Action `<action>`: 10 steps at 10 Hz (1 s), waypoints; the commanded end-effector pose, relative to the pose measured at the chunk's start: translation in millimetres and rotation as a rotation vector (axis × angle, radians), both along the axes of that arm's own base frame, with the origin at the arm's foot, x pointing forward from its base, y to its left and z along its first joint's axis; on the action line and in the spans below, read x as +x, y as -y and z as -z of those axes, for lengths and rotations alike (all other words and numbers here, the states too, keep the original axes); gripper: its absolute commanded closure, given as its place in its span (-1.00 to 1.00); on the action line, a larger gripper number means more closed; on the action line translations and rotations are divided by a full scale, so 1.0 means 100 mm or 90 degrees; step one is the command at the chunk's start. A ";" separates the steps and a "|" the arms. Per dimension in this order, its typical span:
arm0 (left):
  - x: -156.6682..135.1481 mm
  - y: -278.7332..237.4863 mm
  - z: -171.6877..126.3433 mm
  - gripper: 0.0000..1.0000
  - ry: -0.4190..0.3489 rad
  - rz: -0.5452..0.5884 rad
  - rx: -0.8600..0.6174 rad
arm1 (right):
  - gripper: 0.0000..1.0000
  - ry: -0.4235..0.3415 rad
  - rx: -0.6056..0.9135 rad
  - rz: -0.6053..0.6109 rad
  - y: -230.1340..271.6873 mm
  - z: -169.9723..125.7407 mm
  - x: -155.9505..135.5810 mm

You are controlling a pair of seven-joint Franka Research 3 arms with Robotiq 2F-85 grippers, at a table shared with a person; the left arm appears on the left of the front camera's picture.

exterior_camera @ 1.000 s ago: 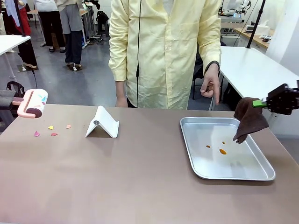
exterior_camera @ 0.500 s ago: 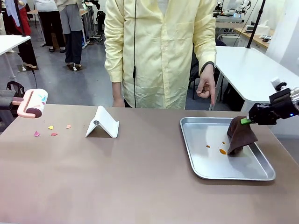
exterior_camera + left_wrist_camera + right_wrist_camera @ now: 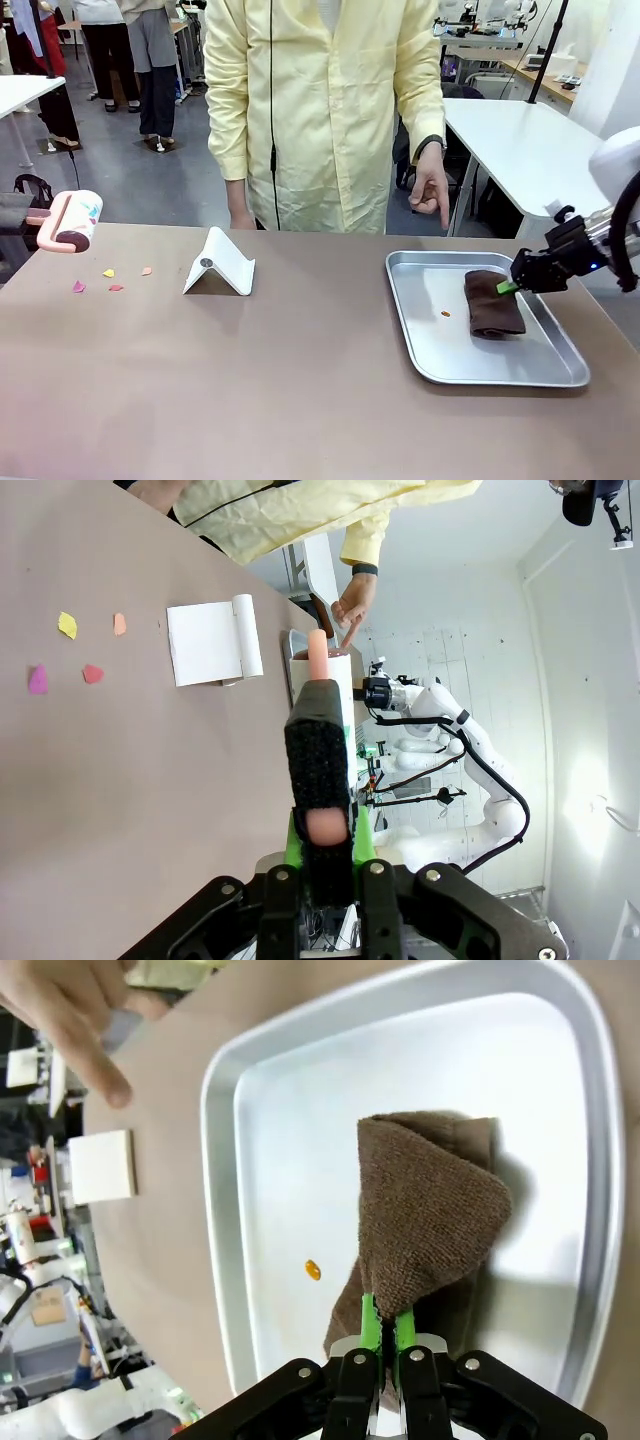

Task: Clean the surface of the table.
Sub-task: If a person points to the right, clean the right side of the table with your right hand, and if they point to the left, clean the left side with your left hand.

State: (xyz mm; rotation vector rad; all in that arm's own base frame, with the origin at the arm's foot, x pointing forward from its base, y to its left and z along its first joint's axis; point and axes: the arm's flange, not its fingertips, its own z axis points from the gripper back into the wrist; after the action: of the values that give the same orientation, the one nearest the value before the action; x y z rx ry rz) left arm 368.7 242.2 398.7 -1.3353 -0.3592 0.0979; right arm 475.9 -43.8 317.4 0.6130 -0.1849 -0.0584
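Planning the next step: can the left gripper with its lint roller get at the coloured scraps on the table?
Probably yes: the scraps lie on the table close to the lint roller, with nothing between.

The lint roller (image 3: 72, 220) handle ends in an unclear dark shape cut by the left edge. The brown cloth (image 3: 492, 303) hides part of the tray (image 3: 440, 345) floor. The orange speck (image 3: 445, 314) is too small to identify. The table (image 3: 300, 400) runs off the bottom.

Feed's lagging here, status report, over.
Right gripper shut on cloth in tray. Left gripper shut on lint roller. Paper scraps on table. Person's hand beyond tray.
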 end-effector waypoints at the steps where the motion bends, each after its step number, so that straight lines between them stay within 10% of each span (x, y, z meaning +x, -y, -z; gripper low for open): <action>1: -0.03 0.01 -0.03 1.00 0.008 0.009 0.003 | 0.89 -0.025 -0.016 -0.008 -0.06 0.08 0.11; 10: -0.03 0.01 -0.03 1.00 0.008 0.009 0.003 | 0.89 -0.082 -0.013 -0.145 -0.66 0.43 0.05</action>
State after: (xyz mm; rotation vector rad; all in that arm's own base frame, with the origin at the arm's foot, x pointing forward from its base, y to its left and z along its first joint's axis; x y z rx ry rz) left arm 368.8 242.2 398.6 -1.3352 -0.3590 0.0979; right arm 480.1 10.3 286.1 0.6184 -0.0484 0.0692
